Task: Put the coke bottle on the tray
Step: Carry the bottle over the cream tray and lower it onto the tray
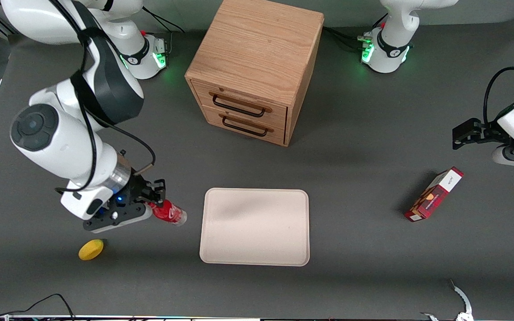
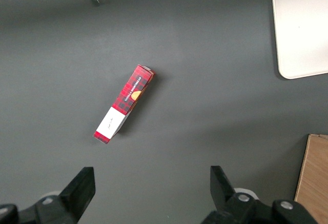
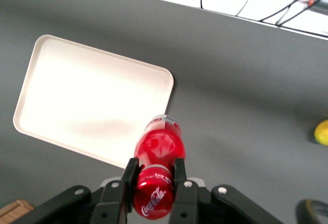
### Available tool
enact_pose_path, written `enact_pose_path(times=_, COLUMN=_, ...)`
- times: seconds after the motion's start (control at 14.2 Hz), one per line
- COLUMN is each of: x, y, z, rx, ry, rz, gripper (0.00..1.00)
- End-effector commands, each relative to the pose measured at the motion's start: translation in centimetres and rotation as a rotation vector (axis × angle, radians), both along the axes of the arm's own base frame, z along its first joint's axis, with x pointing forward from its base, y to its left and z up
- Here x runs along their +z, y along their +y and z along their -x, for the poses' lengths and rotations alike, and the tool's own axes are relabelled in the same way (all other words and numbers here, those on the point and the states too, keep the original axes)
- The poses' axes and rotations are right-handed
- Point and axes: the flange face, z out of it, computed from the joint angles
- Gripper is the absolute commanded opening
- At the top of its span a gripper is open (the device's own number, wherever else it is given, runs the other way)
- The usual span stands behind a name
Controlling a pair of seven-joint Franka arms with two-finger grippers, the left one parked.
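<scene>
Your dark grey worktop carries a large flat cream-white rectangular tray with rounded corners and a low raised rim, and nothing lies in it. The hand sits just beside the tray's edge, toward the working arm's end, its two black fingers clenched on the small red coke bottle with white label marks, which it holds tilted and, by the look of it, clear of the surface. Carry the bottle across the rim with its base well above the lip, then lower it near the tray's middle before letting go, so it cannot roll off. You have open room: the oak two-drawer cabinet stands farther from the front camera, the yellow lemon lies nearer, and the red rectangular carton is well apart toward the parked arm's end.
</scene>
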Motion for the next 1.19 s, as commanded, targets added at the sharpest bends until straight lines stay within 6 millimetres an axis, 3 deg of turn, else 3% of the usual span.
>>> enact_pose_path(times=0.0, x=-1.1, y=2.1, z=-2.0, rx=0.023, ry=-0.067, rz=-0.003, gripper=0.0)
enact_pose_path(times=0.21, x=-4.2, y=4.4, z=-3.0, rx=0.035, ry=-0.134, rz=0.015, gripper=0.0)
enact_pose_path(times=0.49, x=-10.3, y=5.9, z=-4.4, rx=0.039, ry=-0.159, rz=0.009, gripper=0.0)
enact_pose_path(times=0.77, x=-14.9, y=6.9, z=-4.7, rx=0.048, ry=-0.144, rz=0.008, gripper=0.0)
enact_pose_path(times=1.12, x=-17.6, y=7.4, z=-4.6, rx=0.053, ry=-0.121, rz=0.013, gripper=0.0)
